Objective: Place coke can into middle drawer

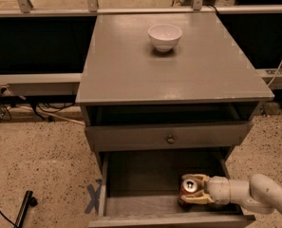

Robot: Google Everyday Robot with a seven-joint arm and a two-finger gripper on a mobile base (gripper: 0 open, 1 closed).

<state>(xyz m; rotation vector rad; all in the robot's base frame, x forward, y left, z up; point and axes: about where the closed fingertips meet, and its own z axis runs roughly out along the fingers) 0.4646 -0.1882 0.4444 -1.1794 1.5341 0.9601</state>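
The coke can (pixel 188 187), red with a silver top and pull tab, stands upright inside the middle drawer (pixel 131 184), at its front right part. The drawer is pulled open and shows its board bottom and low side walls. My gripper (pixel 192 194) reaches in from the right, low in the drawer, with its cream fingers (pixel 193 200) around the can's sides. The white arm (pixel 254 194) runs off to the lower right edge. The can's lower body is hidden by the fingers.
The upper grey drawer front with a round metal knob (pixel 170 138) is shut above the open drawer. A white bowl (pixel 164 36) sits on the cabinet top (pixel 131 65). A blue tape cross (pixel 93 197) and a dark tool (pixel 24 208) lie on the speckled floor at left.
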